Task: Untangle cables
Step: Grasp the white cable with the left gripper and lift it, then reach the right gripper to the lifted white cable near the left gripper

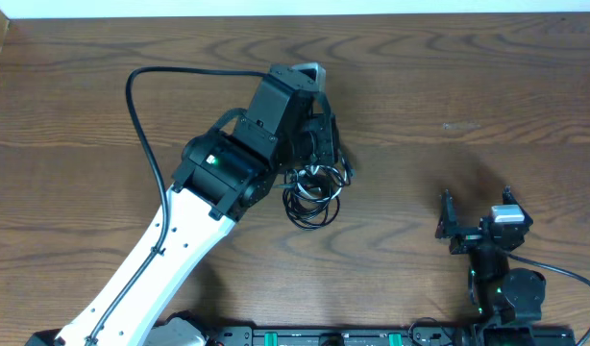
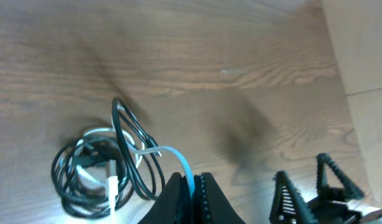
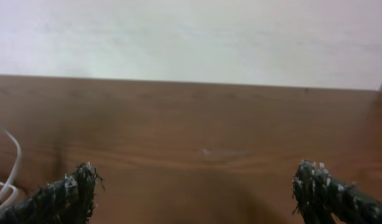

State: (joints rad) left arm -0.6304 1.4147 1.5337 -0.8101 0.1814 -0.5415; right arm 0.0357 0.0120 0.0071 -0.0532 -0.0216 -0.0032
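My left fingers (image 2: 171, 200) are pressed together on the white cable (image 2: 169, 151), which rises from between them and curves back toward the tangle (image 2: 91, 177). The black cables (image 2: 125, 155) hang looped in that tangle above the desk (image 2: 241, 50), to the left of the clamped tips in the wrist view. My right fingers (image 3: 69, 190) stand wide apart, holding nothing, above bare desk and well apart from the bundle.

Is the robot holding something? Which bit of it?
The left end effector pinches the white cable partway along, near the coil. The right end effector holds nothing.
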